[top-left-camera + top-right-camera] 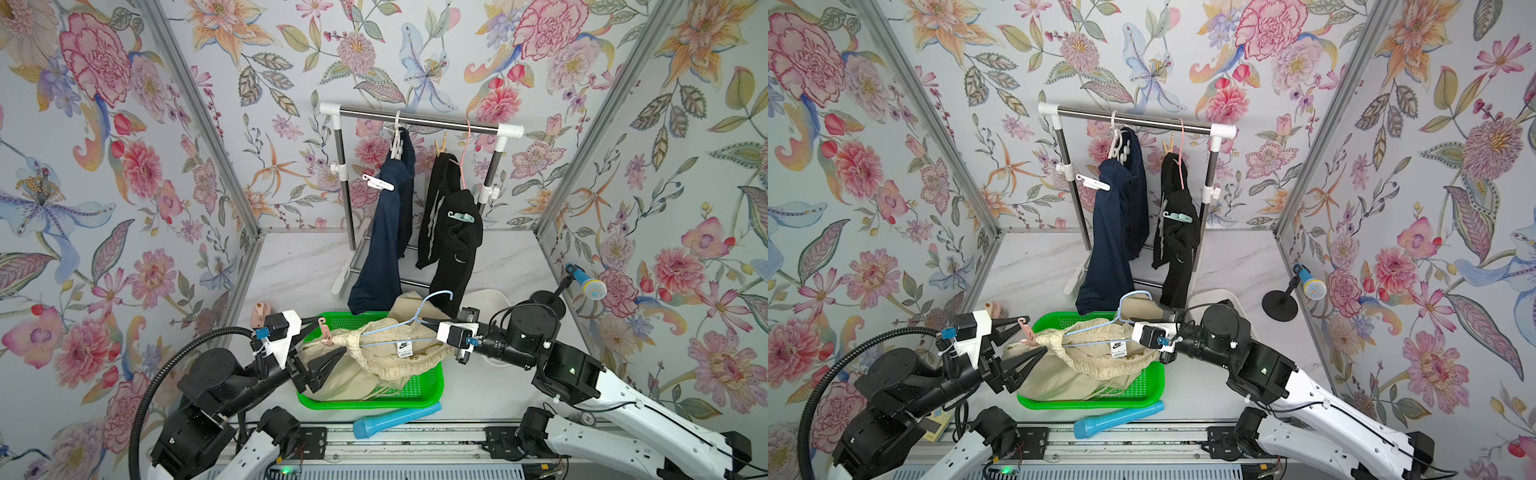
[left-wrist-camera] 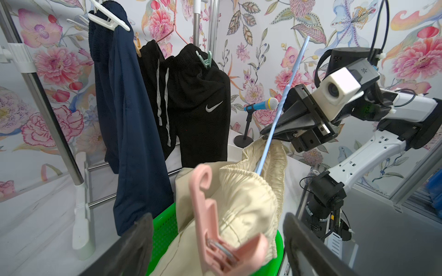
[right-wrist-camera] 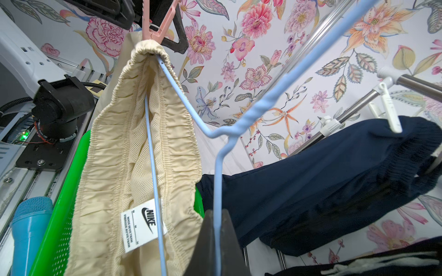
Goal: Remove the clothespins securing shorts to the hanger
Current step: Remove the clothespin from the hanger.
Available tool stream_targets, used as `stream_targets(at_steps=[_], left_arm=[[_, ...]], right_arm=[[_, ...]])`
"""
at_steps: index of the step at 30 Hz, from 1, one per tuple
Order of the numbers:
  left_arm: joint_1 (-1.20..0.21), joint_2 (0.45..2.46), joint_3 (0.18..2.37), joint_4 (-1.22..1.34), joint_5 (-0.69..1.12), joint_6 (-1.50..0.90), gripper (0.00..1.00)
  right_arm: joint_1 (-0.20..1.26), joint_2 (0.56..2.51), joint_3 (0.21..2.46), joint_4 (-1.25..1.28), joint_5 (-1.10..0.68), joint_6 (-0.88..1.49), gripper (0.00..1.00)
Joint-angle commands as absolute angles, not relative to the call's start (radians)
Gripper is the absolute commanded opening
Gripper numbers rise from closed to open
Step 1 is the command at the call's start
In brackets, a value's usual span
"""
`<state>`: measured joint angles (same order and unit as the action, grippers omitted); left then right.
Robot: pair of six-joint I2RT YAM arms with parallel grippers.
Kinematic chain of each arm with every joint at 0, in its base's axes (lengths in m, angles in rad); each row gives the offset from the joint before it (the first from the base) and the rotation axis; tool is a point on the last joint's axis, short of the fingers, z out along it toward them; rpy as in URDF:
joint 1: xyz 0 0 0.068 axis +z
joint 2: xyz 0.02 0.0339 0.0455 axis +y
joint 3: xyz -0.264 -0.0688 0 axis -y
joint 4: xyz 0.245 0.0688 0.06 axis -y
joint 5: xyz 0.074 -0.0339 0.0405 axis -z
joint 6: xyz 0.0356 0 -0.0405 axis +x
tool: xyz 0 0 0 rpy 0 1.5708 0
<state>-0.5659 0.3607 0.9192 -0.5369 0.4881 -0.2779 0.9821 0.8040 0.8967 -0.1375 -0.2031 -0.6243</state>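
Fingers (image 1: 327,360) of the left gripper (image 1: 333,333) stand apart around the pink clip (image 1: 324,332) on cream shorts (image 1: 374,361) over the basket (image 1: 374,402), in a top view; the right gripper (image 1: 424,321) clamps the blue hanger (image 1: 376,344). Left wrist: three shorts (image 2: 129,119), three plastic clips (image 2: 205,59), one wooden peg (image 2: 137,47). Right wrist: fingers (image 3: 205,239) together on the hanger.

Both arms are showing white shells over black joints. The left arm (image 1: 216,382) is carrying a black ribbed hose (image 1: 143,405) and a blue plug (image 1: 261,333). The right arm (image 1: 648,415) is glowing with 1 green light (image 1: 572,370) and carrying thin black cables (image 1: 505,309). A white camera box (image 1: 291,322) is sitting on each wrist. Black wedge fingers (image 1: 328,361) are tipping the left gripper (image 1: 332,334) and right gripper (image 1: 424,321).
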Motion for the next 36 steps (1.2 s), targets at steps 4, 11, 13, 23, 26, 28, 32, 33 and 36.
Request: stream_targets(at_steps=[4, 11, 13, 23, 26, 28, 32, 33, 36], left_arm=[[-0.565, 0.416, 0.904, -0.424, 0.615, -0.287, 0.77], [-0.566, 0.374, 0.911, -0.382, 0.651, -0.253, 0.66], [-0.565, 0.362, 0.919, -0.395, 0.636, -0.238, 0.64], [-0.565, 0.381, 0.934, -0.421, 0.624, -0.217, 0.4], [-0.565, 0.375, 0.941, -0.423, 0.617, -0.213, 0.39], [-0.566, 0.37, 0.947, -0.426, 0.613, -0.21, 0.39], [-0.565, 0.368, 0.956, -0.439, 0.596, -0.207, 0.4], [-0.564, 0.368, 0.958, -0.444, 0.594, -0.206, 0.4], [-0.565, 0.375, 0.968, -0.463, 0.583, -0.198, 0.39]], right_arm=[[0.975, 0.787, 0.9, -0.081, -0.238, -0.582, 0.0], [0.969, 0.785, 0.898, -0.081, -0.248, -0.571, 0.0], [0.968, 0.785, 0.897, -0.081, -0.25, -0.568, 0.0], [0.968, 0.778, 0.901, -0.089, -0.272, -0.553, 0.0], [0.968, 0.781, 0.901, -0.092, -0.275, -0.551, 0.0], [0.968, 0.785, 0.899, -0.095, -0.276, -0.549, 0.0], [0.966, 0.792, 0.899, -0.095, -0.277, -0.551, 0.0], [0.966, 0.793, 0.9, -0.095, -0.277, -0.551, 0.0], [0.964, 0.794, 0.901, -0.095, -0.279, -0.553, 0.0]])
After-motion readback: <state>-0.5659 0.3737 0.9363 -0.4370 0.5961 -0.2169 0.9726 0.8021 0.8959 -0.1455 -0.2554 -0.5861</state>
